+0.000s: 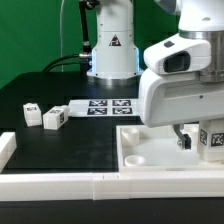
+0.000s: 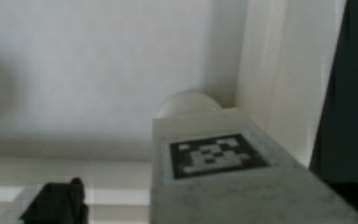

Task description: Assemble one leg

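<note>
My gripper (image 1: 196, 140) hangs over the right end of the large white panel (image 1: 150, 150) and is open by a leg (image 1: 211, 140), a chunky white block with a black-and-white tag. In the wrist view the leg (image 2: 217, 155) fills the near part of the picture, tag facing the camera. It stands over the panel (image 2: 105, 80) close to the panel's raised edge. One dark finger (image 2: 51, 205) shows beside the leg; the other finger is hidden. Two more legs (image 1: 32, 113) (image 1: 54, 118) lie on the black table at the exterior view's left.
The marker board (image 1: 105, 106) lies flat behind the panel, in front of the robot base (image 1: 110, 50). A white rail (image 1: 60, 184) runs along the table's front edge, with a short white piece (image 1: 6, 148) at its left end.
</note>
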Motion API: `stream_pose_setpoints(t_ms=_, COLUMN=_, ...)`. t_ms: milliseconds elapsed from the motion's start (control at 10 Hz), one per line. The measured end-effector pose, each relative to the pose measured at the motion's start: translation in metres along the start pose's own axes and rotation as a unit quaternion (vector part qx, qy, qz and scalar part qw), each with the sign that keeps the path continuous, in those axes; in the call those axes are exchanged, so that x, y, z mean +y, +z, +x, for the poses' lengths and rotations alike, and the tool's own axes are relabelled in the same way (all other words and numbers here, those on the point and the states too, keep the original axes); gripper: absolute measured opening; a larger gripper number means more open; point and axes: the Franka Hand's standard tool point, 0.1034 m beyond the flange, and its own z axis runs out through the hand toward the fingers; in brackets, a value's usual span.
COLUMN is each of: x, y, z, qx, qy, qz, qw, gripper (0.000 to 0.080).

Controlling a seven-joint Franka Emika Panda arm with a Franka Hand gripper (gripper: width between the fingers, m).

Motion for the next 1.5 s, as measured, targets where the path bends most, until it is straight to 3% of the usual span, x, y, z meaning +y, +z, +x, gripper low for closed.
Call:
stream_pose_setpoints(t_ms=200, x=0.0032, y=0.0006, z=0.0001, qx=-0.002, qy=-0.066, qz=-0.002, qw=0.998, gripper=0.0616)
stream_pose_setpoints(t_ms=300, x=0.0032, y=0.0007, z=0.0, qx=-0.003, qy=-0.063, qz=-0.002, qw=0.998, gripper=0.0473)
stream_pose_setpoints(t_ms=400, x=0.0034, y=0.0008, z=-0.0001, qx=-0.003, qy=-0.063, qz=-0.002, qw=0.998, gripper=0.0473)
stream_pose_setpoints(t_ms=500, x=0.0032, y=0.0008, z=-0.0001, qx=-0.003, qy=-0.057, qz=-0.002, qw=0.998, gripper=0.0334)
stream_pose_setpoints(t_ms=600, x=0.0031, y=0.001, z=-0.0003, qx=-0.003, qy=-0.039, qz=-0.002, qw=0.999, gripper=0.0269)
stream_pose_setpoints(t_ms=800, x=0.0028, y=0.0011, z=-0.0003, qx=-0.003, qy=-0.022, qz=-0.001, qw=1.0, gripper=0.0269)
stream_pose_setpoints(t_ms=1000, x=0.0028, y=0.0014, z=-0.0008, qx=-0.003, qy=0.105, qz=0.001, qw=0.994, gripper=0.0269)
stream_pose_setpoints(t_ms=1200, x=-0.0024, y=0.0015, z=-0.0014, qx=-0.006, qy=0.238, qz=0.0, qw=0.971, gripper=0.0269)
stream_pose_setpoints(t_ms=1500, x=-0.0027, y=0.0027, z=-0.0019, qx=-0.009, qy=0.419, qz=0.005, qw=0.908, gripper=0.0271)
